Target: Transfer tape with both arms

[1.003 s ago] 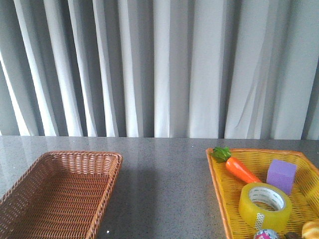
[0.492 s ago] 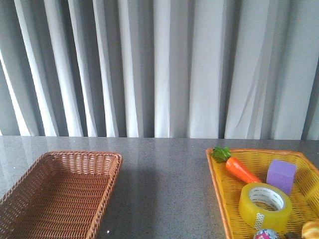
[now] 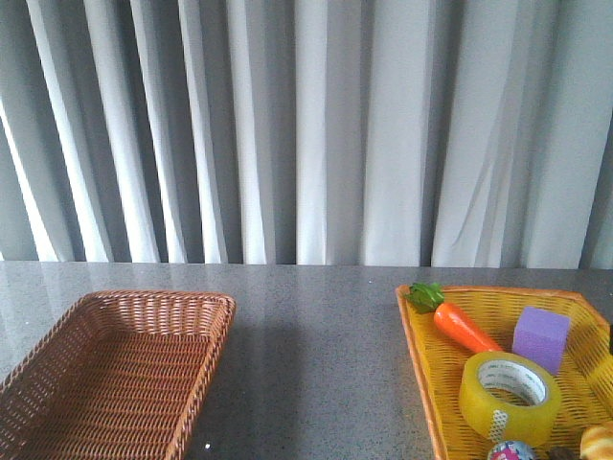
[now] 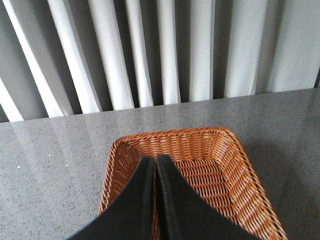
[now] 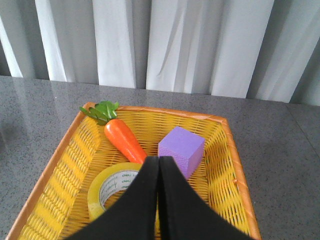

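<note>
The yellow tape roll (image 3: 509,398) lies flat in the yellow basket (image 3: 421,355) at the right, its white printed core up. It also shows in the right wrist view (image 5: 107,190), partly hidden behind the fingers. My right gripper (image 5: 159,161) is shut and empty, held up on the near side of the basket, pointing forward towards it. My left gripper (image 4: 155,160) is shut and empty, held up on the near side of the brown wicker basket (image 4: 230,150), pointing forward towards it. Only a dark sliver (image 3: 610,340) of an arm shows at the front view's right edge.
The yellow basket also holds a toy carrot (image 3: 460,324), a purple cube (image 3: 541,337), a small patterned ball (image 3: 512,450) and a bread-like item (image 3: 596,443). The brown wicker basket (image 3: 57,335) stands at the left on the grey table. A grey curtain hangs behind.
A dark sliver has appeared at the right edge of the front view. Nothing else has moved.
</note>
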### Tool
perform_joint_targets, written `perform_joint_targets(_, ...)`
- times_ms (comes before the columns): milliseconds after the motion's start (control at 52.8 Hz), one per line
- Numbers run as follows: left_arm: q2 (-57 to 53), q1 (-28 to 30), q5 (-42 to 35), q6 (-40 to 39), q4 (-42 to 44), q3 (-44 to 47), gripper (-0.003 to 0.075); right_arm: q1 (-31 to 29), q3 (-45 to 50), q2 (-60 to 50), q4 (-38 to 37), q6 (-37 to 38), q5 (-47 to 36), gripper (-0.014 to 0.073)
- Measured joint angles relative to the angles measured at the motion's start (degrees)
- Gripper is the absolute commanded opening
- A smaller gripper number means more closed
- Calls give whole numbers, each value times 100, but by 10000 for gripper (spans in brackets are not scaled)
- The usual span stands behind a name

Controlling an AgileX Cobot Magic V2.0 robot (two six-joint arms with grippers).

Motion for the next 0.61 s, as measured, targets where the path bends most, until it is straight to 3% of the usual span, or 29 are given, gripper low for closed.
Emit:
perform_joint_targets(189,37,0,97,-36,0,0,14,0,0,49,-10,0,-37,7)
perform_joint_targets(322,37,0,236,-40,0,0,85,0,-28,49,-12,0,23,74)
perform_joint_targets(435,37,0,350,-40,-32,0,201,0,-64,49,37,0,100,176)
perform_joint_targets(606,37,0,371,-40,-317,0,475,0,-70,49,204,-27,100,420)
